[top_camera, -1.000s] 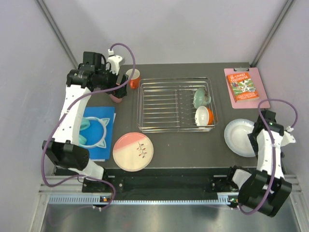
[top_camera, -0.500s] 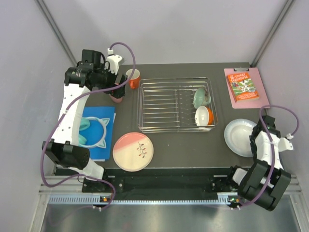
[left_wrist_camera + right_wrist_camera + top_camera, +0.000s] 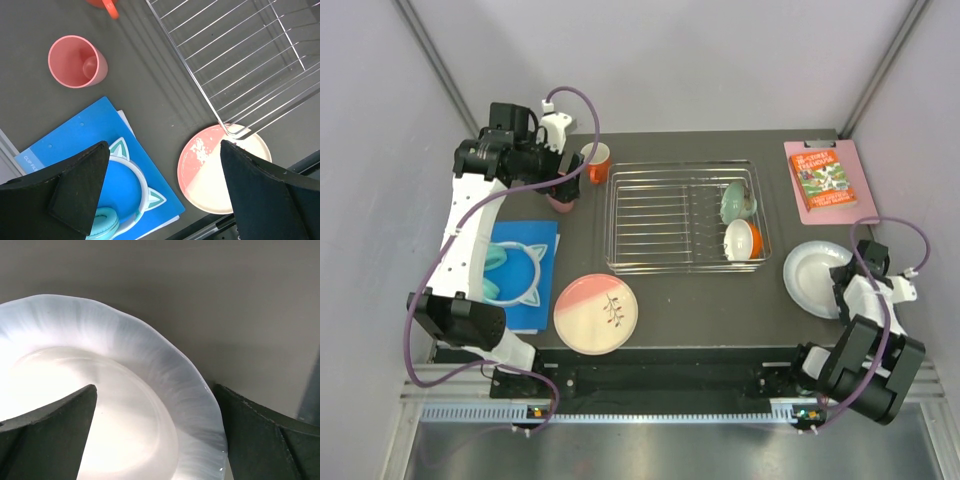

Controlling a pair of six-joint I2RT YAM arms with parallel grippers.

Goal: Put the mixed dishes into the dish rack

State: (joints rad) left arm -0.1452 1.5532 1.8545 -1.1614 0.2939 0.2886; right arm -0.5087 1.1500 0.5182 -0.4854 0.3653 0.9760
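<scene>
The chrome dish rack (image 3: 682, 166) stands mid-table and holds the mint-green bowl (image 3: 737, 202) and the orange bowl (image 3: 743, 240) at its right end. The pink-and-cream plate (image 3: 596, 312) lies in front of the rack. The orange cup (image 3: 597, 162) and pink cup (image 3: 77, 61) stand left of the rack (image 3: 240, 60). My left gripper (image 3: 560, 180) hovers open and empty high above the pink cup. My right gripper (image 3: 155, 435) is open, its fingers straddling the right rim of the pale grey-white plate (image 3: 115, 405), which lies at the table's right (image 3: 812, 280).
Teal cat-ear headphones (image 3: 120, 200) lie on a blue folder (image 3: 75, 150) at the left front. A pink clipboard with a colourful book (image 3: 823, 178) lies at the back right. The table's right edge is close behind the right gripper.
My right arm has folded down and its gripper has come low onto the pale plate's right rim. The left arm has barely moved.
</scene>
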